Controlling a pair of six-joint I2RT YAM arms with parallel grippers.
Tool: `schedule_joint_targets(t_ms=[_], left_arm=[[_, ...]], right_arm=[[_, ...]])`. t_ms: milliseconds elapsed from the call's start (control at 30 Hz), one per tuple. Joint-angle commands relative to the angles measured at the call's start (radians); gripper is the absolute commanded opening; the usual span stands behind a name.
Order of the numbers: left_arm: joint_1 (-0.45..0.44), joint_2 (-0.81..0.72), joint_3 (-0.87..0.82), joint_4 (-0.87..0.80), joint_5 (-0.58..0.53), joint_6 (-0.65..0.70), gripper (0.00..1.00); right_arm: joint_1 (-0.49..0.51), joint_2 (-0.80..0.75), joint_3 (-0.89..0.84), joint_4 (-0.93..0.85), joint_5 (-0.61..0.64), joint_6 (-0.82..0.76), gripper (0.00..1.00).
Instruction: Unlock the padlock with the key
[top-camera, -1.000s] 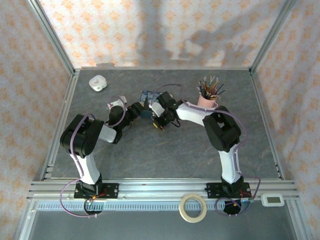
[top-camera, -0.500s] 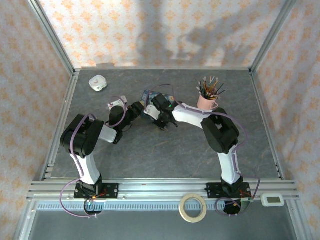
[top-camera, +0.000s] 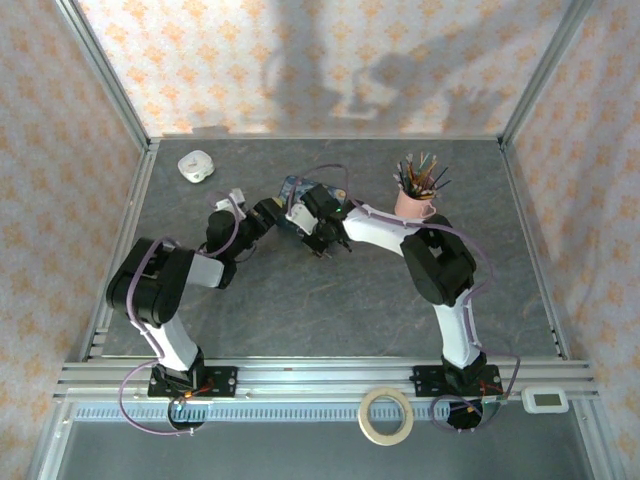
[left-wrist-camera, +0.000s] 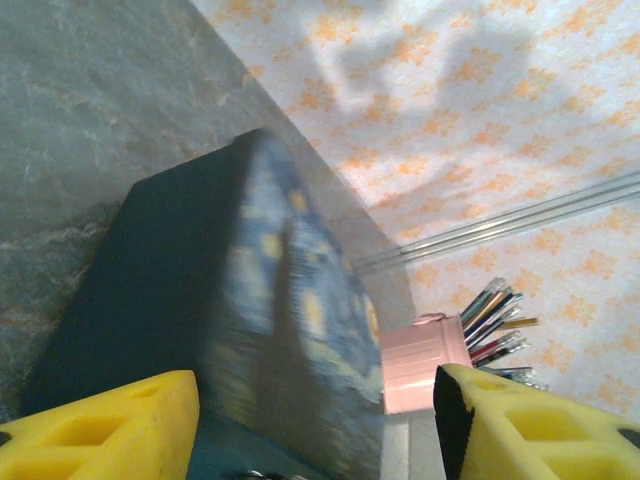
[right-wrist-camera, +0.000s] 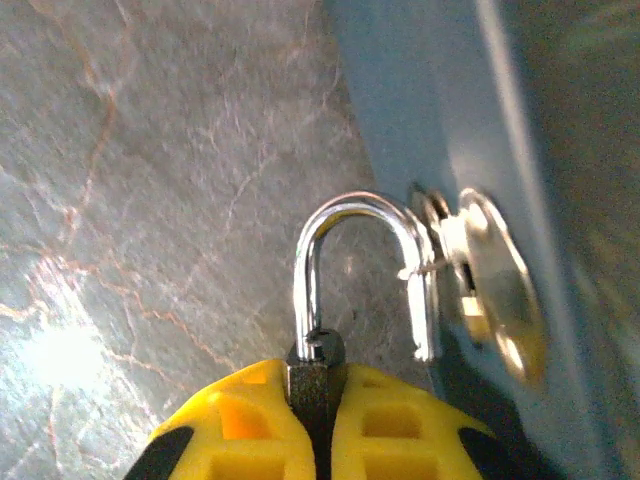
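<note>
my right tool (right-wrist-camera: 318, 425) clamps the padlock (right-wrist-camera: 316, 382) by its body
its silver shackle (right-wrist-camera: 355, 205) points ahead of the tool, one leg free of the body, just beside the blue tin (right-wrist-camera: 560, 180) on the right; my left tool (left-wrist-camera: 315, 430) gapes wide before that tin.

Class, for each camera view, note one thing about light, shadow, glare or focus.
Top external: arm shadows fall on the back wall. Left wrist: the blue tin is blurred up close, the pink pen cup sharper. Right wrist: glare whitens a patch of table; the padlock shackle is sharp and shiny.
</note>
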Motion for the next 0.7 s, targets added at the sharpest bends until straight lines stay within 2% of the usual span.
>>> schedule_joint_targets(t_ms=[0,167,300,500,667], left_arm=[[0.027,-0.060,0.002,-0.084,0.075,0.046,0.61],[0.033,-0.125,-0.057,-0.104,0.068,-0.005,0.60],[0.009,-0.116,-0.175,0.103,0.057,-0.149,0.55],[-0.109,0.060,-0.163,0.297,-0.001,-0.266,0.43],[-0.146,0.197,-0.116,0.475,-0.063,-0.361,0.38]], right_arm=[[-0.023,-0.006,0.005,0.085,-0.056,0.104,0.00],[-0.027,-0.010,-0.002,0.109,-0.116,0.157,0.00],[-0.027,-0.010,-0.014,0.133,-0.134,0.162,0.00],[-0.027,0.015,0.005,0.117,-0.138,0.160,0.00],[-0.027,0.010,-0.006,0.122,-0.138,0.162,0.00]])
